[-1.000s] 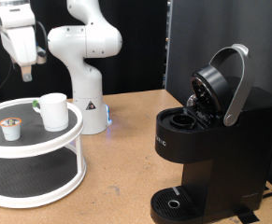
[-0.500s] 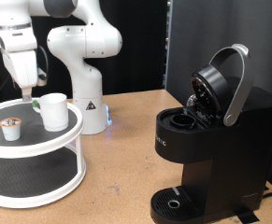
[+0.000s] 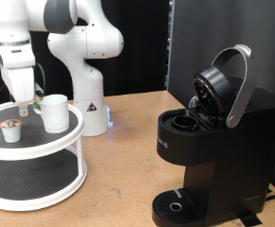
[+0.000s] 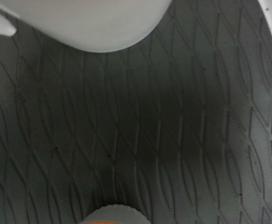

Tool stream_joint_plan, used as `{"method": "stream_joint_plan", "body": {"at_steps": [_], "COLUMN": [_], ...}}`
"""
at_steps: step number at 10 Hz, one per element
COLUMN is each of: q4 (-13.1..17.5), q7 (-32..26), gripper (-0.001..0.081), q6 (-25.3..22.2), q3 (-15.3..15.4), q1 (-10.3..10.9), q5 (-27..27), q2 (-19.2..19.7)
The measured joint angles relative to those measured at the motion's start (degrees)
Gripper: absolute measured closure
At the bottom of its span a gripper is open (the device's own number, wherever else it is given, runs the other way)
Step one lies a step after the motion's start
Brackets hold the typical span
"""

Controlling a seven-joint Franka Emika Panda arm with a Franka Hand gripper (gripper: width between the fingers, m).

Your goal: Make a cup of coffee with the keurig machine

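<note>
Looks like a robotics lab: white robot arm [image 3: 76, 57] mounted on a wooden bench [image 3: 118, 170], black curtain backdrop [image 3: 213, 38], coffee maker [image 3: 213, 142] and tiered white stand [image 3: 33, 156] as props.

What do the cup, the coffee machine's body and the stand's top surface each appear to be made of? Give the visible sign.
The cup: probably glazed ceramic, being plain, smooth white. The keurig machine: seemingly matte black plastic with little shine and a silver-grey handle. The stand's top surface: dark textured matting, perhaps rubber, judging by its diamond mesh pattern.
</note>
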Motion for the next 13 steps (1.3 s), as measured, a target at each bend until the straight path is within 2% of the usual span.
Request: {"method": "stream_joint_plan", "body": {"at_steps": [6,8,13], "q4": [-2.1,-2.3,-2.2], "q7": [0.0,1.8,4.0], "gripper": [0.0003,0.0003,0.0003], "q6": [6.4,9.5,13.5], "q3": [-1.0,-0.9,-0.8], "q1": [-1.4,-2.2,-2.2], "q5": [-2.6,-3.3,-3.6], "q2": [3.0,4.7,8.8]}}
